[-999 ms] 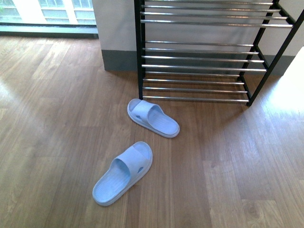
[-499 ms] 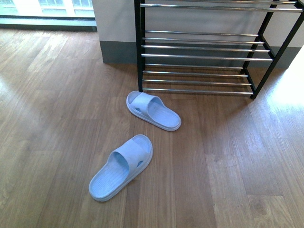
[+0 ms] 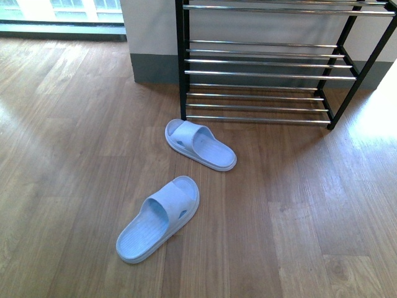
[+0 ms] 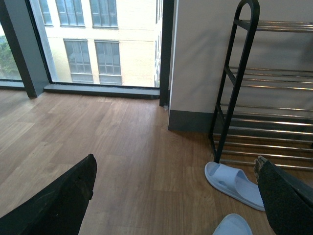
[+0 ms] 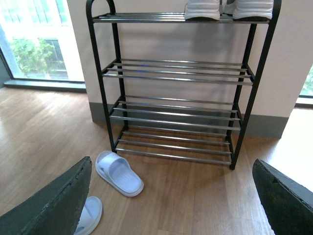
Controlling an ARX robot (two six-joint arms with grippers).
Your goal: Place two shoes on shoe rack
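Note:
Two pale blue slide sandals lie on the wood floor. One sandal [image 3: 200, 144] lies just in front of the shoe rack's left foot; the other sandal [image 3: 159, 218] lies nearer to me. The shoe rack [image 3: 267, 74] with black uprights and chrome rods stands against the wall. My left gripper [image 4: 178, 191] is open above the floor, with the far sandal [image 4: 234, 182] by its one finger. My right gripper [image 5: 171, 196] is open, facing the rack [image 5: 176, 117], with both sandals [image 5: 119, 172] near its one finger. White soles of a pair of shoes [image 5: 227, 9] rest on the top shelf.
A white wall with a grey skirting [image 3: 155, 71] stands behind the rack. Floor-level windows [image 4: 83, 44] run along the left. Bare wood floor [image 3: 298, 217] lies around the sandals.
The front view has shifted a little: the rack and sandals sit slightly higher in the picture than a second ago. Over the last half second nothing has moved.

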